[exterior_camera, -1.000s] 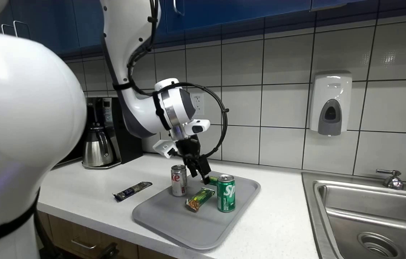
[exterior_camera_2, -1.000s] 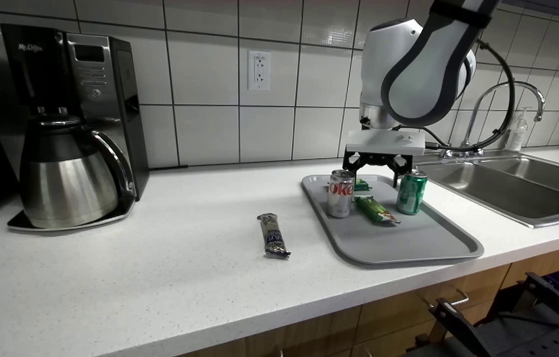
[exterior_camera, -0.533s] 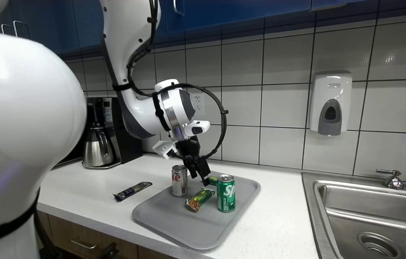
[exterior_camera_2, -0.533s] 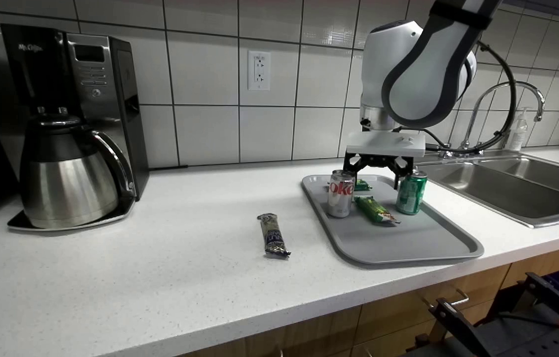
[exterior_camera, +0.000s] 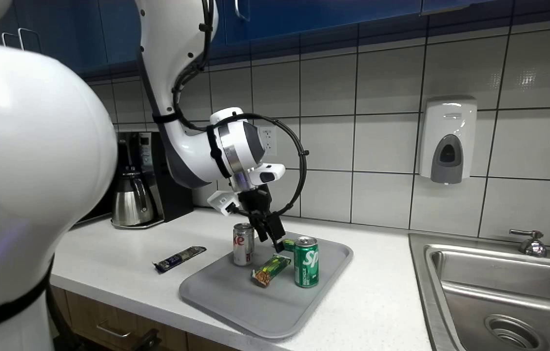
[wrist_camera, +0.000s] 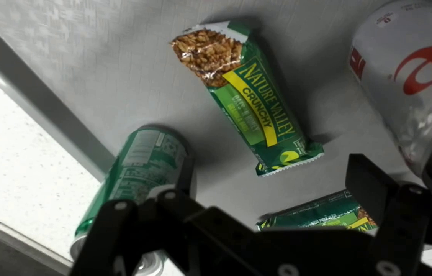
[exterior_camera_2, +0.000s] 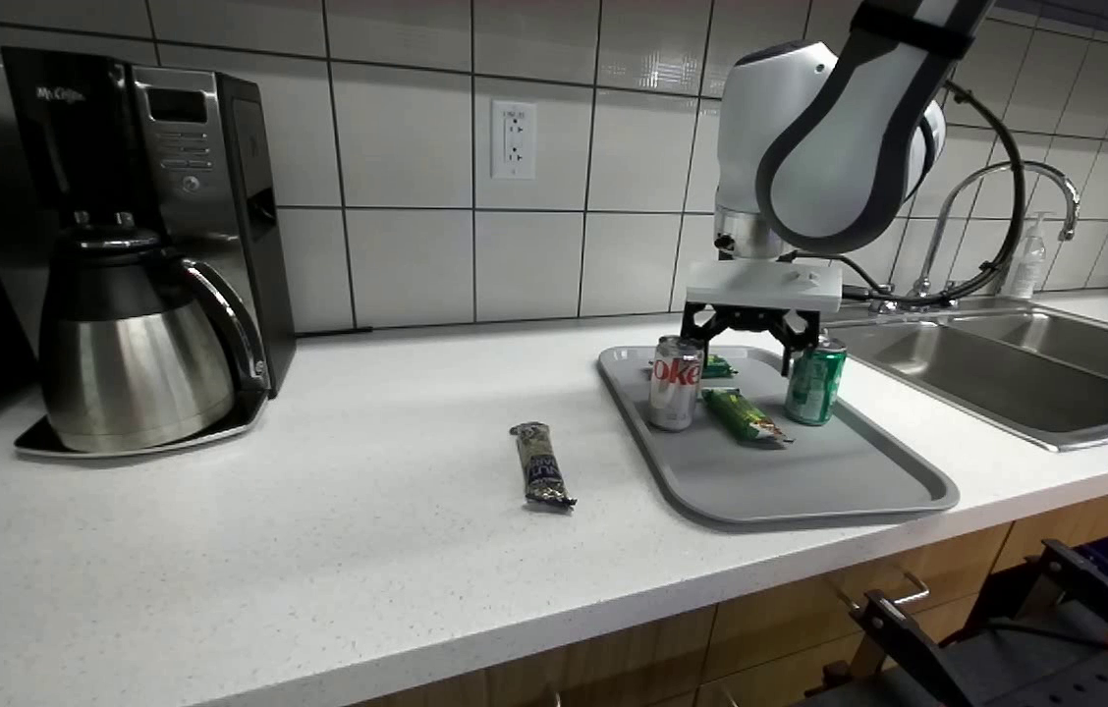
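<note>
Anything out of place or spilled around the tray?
One stray, arguably: the dark nut bar lies on the counter, outside the gray tray, while two green granola bars lie on it. The silver can and green can stand upright; no spill or damage visible.

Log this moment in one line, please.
end effector: open, empty, above gray tray; on tray: Sprite can, Diet Coke can, two granola bars; on counter: nut bar

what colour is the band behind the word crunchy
Yellow; the band on the granola bar shows best in the wrist view.
</note>
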Controlling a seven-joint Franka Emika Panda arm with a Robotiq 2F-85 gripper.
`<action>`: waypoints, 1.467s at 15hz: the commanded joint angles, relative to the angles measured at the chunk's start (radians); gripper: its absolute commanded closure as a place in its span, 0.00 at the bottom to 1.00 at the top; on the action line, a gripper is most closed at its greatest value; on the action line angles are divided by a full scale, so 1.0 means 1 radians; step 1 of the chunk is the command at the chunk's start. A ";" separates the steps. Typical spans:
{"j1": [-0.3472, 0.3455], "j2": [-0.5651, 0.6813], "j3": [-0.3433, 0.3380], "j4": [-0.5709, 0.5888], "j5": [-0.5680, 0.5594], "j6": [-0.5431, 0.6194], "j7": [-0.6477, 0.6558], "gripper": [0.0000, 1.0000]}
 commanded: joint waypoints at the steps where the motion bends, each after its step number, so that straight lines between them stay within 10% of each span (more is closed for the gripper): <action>1: -0.004 -0.001 0.001 -0.001 0.014 0.021 0.015 0.00; 22: -0.012 0.046 -0.004 -0.002 0.094 0.087 0.040 0.00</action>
